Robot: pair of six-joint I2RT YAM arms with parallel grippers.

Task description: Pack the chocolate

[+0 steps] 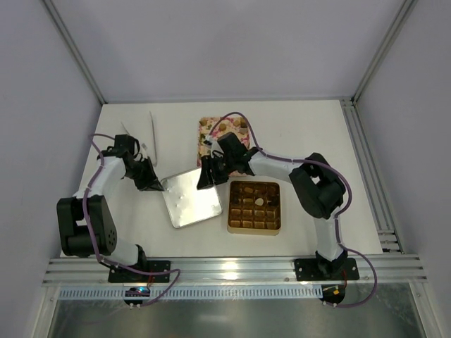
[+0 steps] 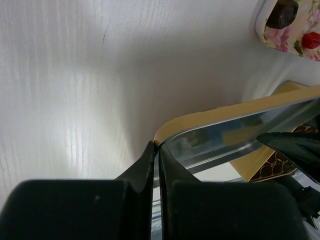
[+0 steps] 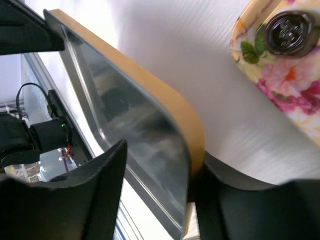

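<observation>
Left hand: mine, fingers pressed together, pinching the left corner of the lid at its rim.
Right hand: mine, fingers spread astride the lid's far-right edge, one inside the rim and one outside; the inner finger stands apart from the rim.
Lid: square with rounded corners, mirror-bright metal inside, tan-gold outer wall, held open side up above the counter between my two hands.
Counter: white, matte, with a faint fine grain.
Gold box: just right of the lid, square, with a dark gridded insert.
Chocolate, near: one pale round piece in a cell of the box's upper rows, right of my right hand and apart from it.
Tray: just beyond my right hand, rectangular with rounded corners, glossy pink floral print.
Chocolate, far: a dark round piece with a ridged top in the tray's corner, clear of my fingers; more brown and tan pieces lie further along the tray.
</observation>
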